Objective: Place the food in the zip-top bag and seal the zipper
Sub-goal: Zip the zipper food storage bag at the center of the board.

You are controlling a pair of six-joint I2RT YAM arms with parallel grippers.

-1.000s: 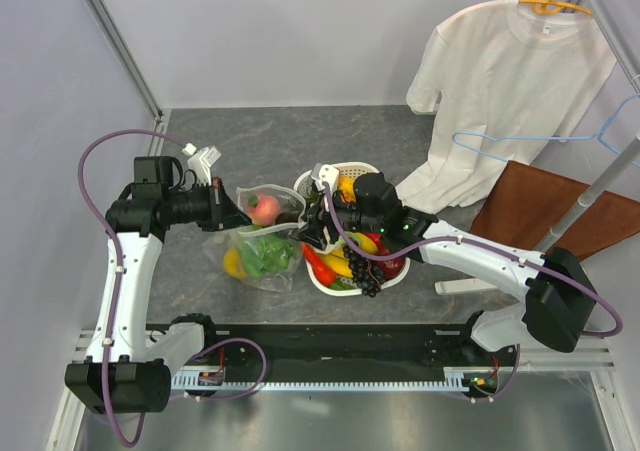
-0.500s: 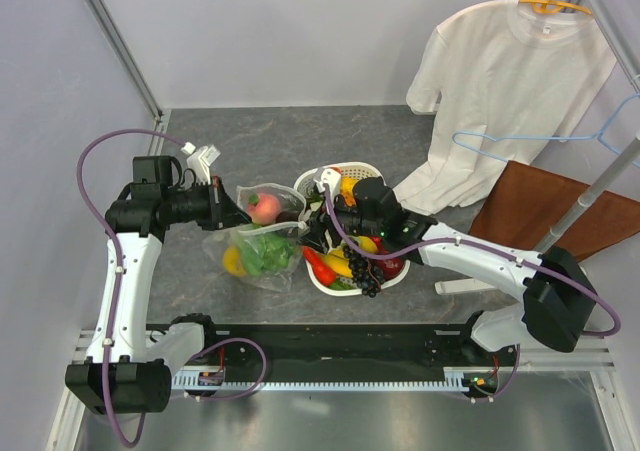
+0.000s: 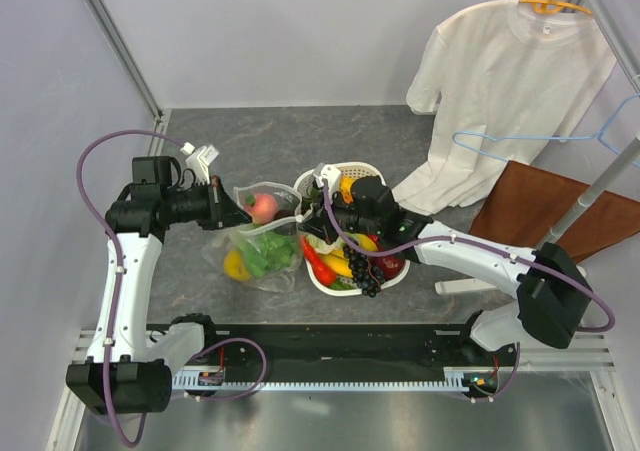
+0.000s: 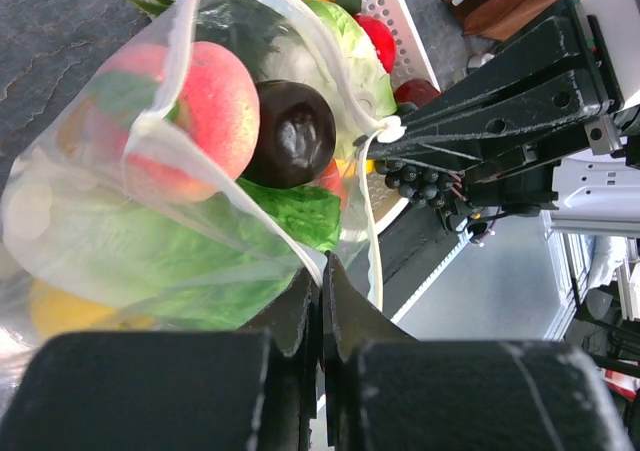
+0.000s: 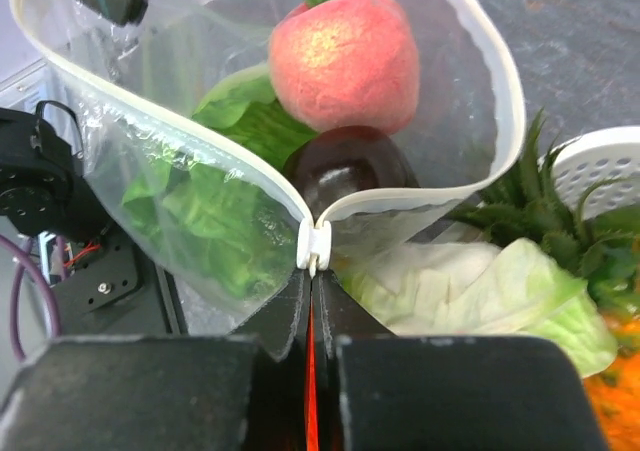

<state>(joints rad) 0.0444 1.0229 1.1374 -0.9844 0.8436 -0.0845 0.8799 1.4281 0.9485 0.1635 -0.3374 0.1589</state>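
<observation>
Zip-top bag (image 3: 262, 241) sits on the table (image 3: 300, 136) just left of the white basket (image 3: 352, 165), its mouth held between both arms. Nearest inside lies the yellow fruit (image 3: 235, 264), then the lettuce (image 3: 270, 254), a dark fruit (image 5: 350, 163), and farthest the peach (image 3: 263, 208). Left gripper (image 4: 322, 271) stays pressed together on the bag's rim. Right gripper (image 5: 310, 286), spread a second ago, now pinches the zipper (image 5: 315, 243) at its end.
</observation>
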